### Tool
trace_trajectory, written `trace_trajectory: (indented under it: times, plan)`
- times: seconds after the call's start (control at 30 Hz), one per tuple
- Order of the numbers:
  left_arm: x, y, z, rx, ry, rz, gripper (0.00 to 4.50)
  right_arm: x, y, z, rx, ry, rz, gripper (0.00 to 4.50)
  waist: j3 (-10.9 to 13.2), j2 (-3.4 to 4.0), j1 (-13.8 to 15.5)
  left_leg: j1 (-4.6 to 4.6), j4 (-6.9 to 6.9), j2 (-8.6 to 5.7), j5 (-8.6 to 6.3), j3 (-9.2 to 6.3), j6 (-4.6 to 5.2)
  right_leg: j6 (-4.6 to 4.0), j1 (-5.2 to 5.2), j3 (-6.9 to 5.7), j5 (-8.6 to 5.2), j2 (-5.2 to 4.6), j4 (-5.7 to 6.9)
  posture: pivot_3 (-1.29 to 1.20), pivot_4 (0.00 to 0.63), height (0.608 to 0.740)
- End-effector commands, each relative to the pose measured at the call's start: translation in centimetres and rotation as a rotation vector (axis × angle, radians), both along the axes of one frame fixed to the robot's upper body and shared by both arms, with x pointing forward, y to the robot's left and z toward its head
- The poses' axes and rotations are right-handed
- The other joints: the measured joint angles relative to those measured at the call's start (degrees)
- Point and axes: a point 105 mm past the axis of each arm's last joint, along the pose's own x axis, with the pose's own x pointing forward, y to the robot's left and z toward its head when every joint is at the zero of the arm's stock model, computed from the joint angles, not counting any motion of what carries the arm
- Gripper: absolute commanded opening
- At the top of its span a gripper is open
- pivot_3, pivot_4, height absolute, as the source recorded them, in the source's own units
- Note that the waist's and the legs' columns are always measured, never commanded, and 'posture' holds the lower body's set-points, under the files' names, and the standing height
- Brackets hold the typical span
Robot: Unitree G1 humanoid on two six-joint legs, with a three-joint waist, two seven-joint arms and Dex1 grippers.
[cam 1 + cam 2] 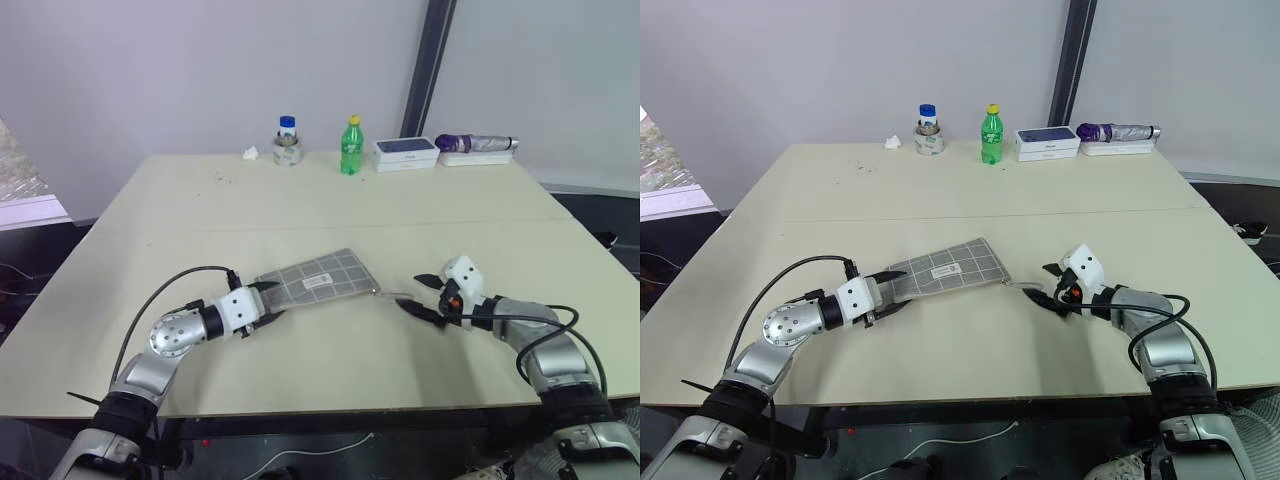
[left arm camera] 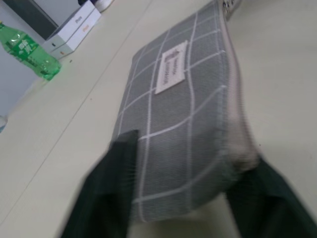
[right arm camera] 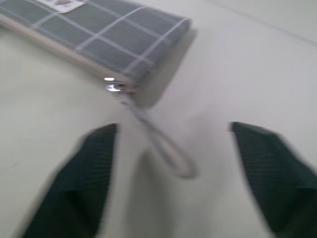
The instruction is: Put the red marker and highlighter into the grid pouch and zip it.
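The grid pouch (image 1: 320,280) lies flat in the middle of the table, grey with white lines and a small white label, its zipper closed. My left gripper (image 1: 266,304) is open at the pouch's near left end, and in the left wrist view its fingers (image 2: 106,188) stand on either side of that end. My right gripper (image 1: 420,295) is open just to the right of the pouch. The silver zipper pull (image 3: 115,87) and its grey cord loop (image 3: 168,153) lie on the table between the right fingers. The red marker and the highlighter are out of view.
Along the table's far edge stand a small blue-capped jar (image 1: 288,140), a green bottle (image 1: 350,146), stacked white boxes (image 1: 406,153) and a purple-ended object on a white tray (image 1: 475,143). A crumpled white scrap (image 1: 250,153) lies beside the jar.
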Motion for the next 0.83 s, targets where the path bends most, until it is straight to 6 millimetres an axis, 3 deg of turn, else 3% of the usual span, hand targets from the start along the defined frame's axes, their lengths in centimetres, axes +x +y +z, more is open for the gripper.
trace_trajectory:
  times: [0.03,0.13,0.23,0.5,0.83]
  plan:
    - [-0.7,1.1,2.1,-0.104,-0.005,0.01,4.11,-0.7,-0.5,3.3,0.049,-0.073,0.025,4.5,0.0,0.0,-0.1,0.0,0.0,0.0,0.0,0.0,0.0,0.0,0.0,0.0,0.0,0.0,0.0,0.0,0.15,0.74]
    - [-1.9,2.4,2.6,-0.182,0.053,0.035,4.11,-1.6,-1.4,4.3,0.084,-0.074,0.016,4.5,0.0,0.0,0.0,0.0,-0.02,0.02,0.0,0.0,0.0,0.0,-0.01,0.01,0.0,0.0,-0.01,0.0,0.15,0.74]
    - [-3.0,5.2,2.8,-0.217,0.114,0.129,4.11,-2.9,-3.0,4.8,0.079,-0.058,-0.007,4.5,0.0,0.0,0.0,-0.01,-0.02,0.03,-0.01,-0.02,0.01,-0.01,0.0,0.01,-0.01,0.0,-0.03,0.0,0.15,0.74]
    - [-5.9,11.3,3.0,-0.235,0.2,0.345,4.11,-6.5,-6.4,4.7,0.055,0.005,-0.057,4.5,0.0,0.0,0.4,0.01,0.0,0.04,-0.05,0.0,0.06,-0.03,0.08,0.02,-0.02,-0.05,-0.13,0.0,0.15,0.74]
    - [-7.0,14.5,2.3,-0.232,0.206,0.411,4.11,-6.2,-7.7,4.3,0.024,0.005,-0.09,4.5,0.0,0.01,0.5,0.0,-0.06,0.07,-0.09,0.02,0.1,-0.09,0.1,-0.01,-0.03,-0.07,-0.45,0.0,0.15,0.74]
